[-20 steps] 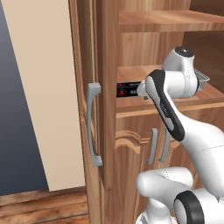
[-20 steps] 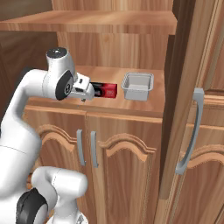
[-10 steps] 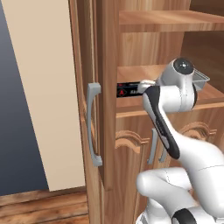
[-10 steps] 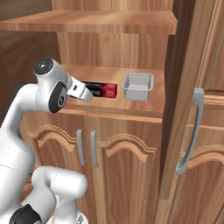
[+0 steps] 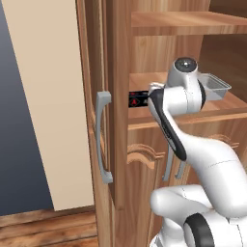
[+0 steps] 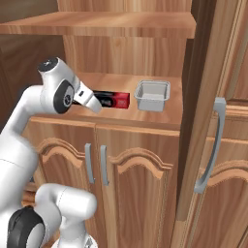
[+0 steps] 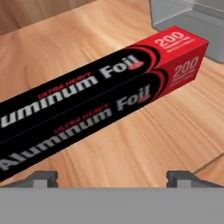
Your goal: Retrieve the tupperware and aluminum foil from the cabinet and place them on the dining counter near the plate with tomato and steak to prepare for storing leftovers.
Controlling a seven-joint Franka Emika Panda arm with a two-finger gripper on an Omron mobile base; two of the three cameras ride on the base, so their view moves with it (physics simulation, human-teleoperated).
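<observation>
Tall warm-brown cabinet standing open, one panelled door swung out at the right of the right base view, its grey bar handle facing the camera; another grey handle on the door edge in the left base view. Lower arched doors shut beneath the open shelf. Upper shelf board above.

White arm reaching in over the shelf, elbow bent, hand angled down toward the carton.

On the shelf, lying flat: aluminum foil, long black carton, white lettering, red end pointing toward the tupperware. Same carton just left of the container in the right base view, partly hidden by the arm in the left base view.

Tupperware, shallow translucent grey-white, upright, just beside the carton's red end, apart from it by a narrow strip of shelf; a corner of it at the top of the hand view; also seen behind the arm.

Claw spread wide, holding nothing, fingertips low in the hand view, hovering short of the carton, one tip at either side of the frame.
</observation>
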